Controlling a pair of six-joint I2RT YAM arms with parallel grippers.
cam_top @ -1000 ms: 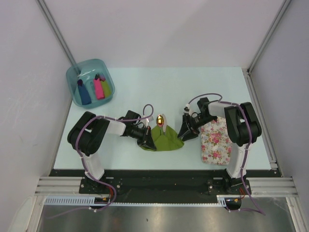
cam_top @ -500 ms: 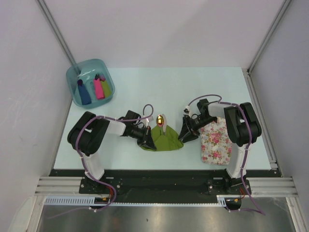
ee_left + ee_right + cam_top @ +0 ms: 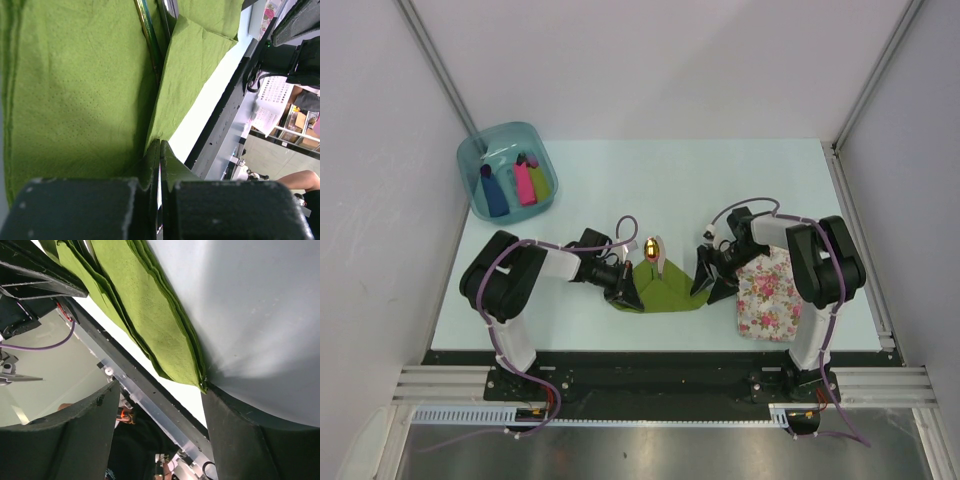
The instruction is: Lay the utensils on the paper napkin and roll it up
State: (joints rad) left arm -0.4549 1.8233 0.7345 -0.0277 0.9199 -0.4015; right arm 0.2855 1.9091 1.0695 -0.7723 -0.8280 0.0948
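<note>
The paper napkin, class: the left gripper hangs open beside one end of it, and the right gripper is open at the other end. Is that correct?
Not quite. The left gripper is not open: the left wrist view shows its jaws closed on a fold of the paper napkin. The right gripper is indeed open at the other end.

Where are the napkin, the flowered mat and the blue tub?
napkin (image 3: 670,291): top view, middle of its folded green sheet.
flowered mat (image 3: 770,302): top view, its bare near half.
blue tub (image 3: 505,145): top view, bare floor at its far end.
</note>
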